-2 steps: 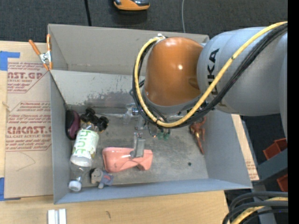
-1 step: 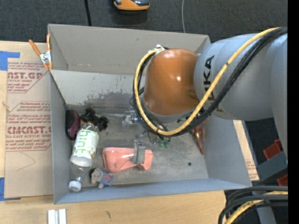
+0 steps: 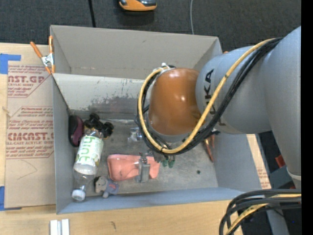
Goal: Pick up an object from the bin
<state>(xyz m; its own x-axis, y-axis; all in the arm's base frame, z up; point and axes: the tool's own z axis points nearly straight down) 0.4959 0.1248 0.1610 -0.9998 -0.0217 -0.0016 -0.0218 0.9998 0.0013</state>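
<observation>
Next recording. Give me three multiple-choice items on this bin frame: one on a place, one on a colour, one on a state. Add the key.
1. Where in the grey metal bin does the clear plastic bottle with the green-lettered label lie?
A. against the view's right wall
B. at the view's left side
C. on the rim

2. What colour is the soft lumpy thing that the hand stands over?
A. blue
B. yellow
C. pink

3. How does the bottle rest?
A. lying on its side
B. upright on its base
C. lifted off the floor

Key:
1 B, as the bottle lies close to the left wall, far from the arm's side.
2 C, as the lump under the hand is plainly pink.
3 A, as its body lies flat on the floor with the white cap pointing at the near left corner.
</observation>
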